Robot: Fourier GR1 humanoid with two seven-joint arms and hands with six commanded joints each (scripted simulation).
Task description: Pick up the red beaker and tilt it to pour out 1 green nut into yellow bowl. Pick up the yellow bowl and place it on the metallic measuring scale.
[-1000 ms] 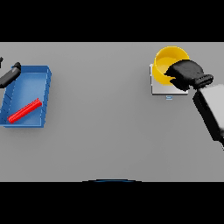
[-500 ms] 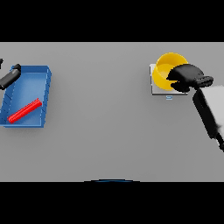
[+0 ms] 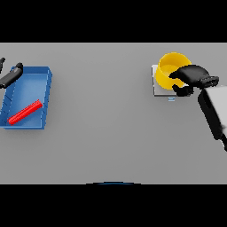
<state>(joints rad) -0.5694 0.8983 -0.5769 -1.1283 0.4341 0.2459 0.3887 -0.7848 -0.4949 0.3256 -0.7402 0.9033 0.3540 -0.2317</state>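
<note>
The yellow bowl (image 3: 170, 71) stands on the metallic measuring scale (image 3: 160, 90) at the far right of the table. My right hand (image 3: 193, 76) reaches in from the right with its thumb and fingers curled round the bowl's right rim. The red beaker (image 3: 25, 111) lies on its side inside a blue tray (image 3: 46, 98) at the far left. My left hand (image 3: 10, 76) hovers over the tray's back left corner with straight fingers, holding nothing. No green nut is visible.
A wide stretch of grey table lies between the tray and the scale. The scale's small display (image 3: 171, 99) faces the front edge.
The right hand has brought the yellow bowl down a little onto the scale, and its forearm has swung slightly. The left hand, the tray and the beaker have stayed put.
</note>
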